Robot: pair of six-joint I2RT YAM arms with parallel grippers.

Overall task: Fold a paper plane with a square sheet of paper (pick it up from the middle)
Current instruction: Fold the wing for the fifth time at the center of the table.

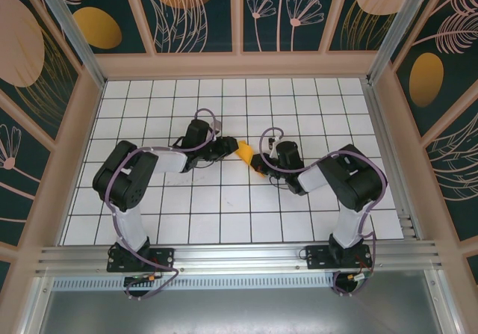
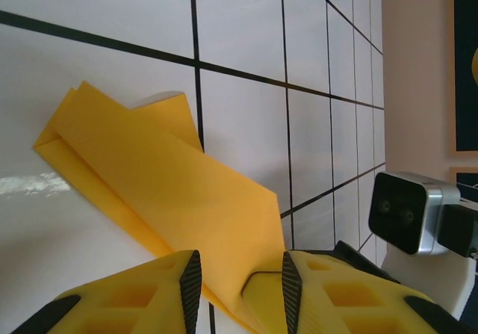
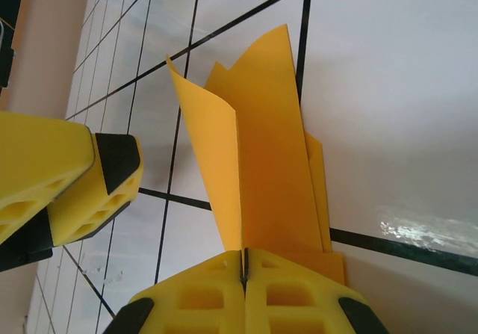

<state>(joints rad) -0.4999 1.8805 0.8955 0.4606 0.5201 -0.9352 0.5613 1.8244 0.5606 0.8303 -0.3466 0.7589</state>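
One sheet of paper point(image 1: 246, 154), orange-yellow and folded to a creased strip, sits at the middle of the bench point(image 1: 224, 214) between the arms. The right tool point(image 3: 244, 255) is clenched on one end; the left tool point(image 2: 239, 274) is released, jaws apart either side of the other end. Likely fault: the left tool closing off the crease, skewing the fold or tearing the sheet.
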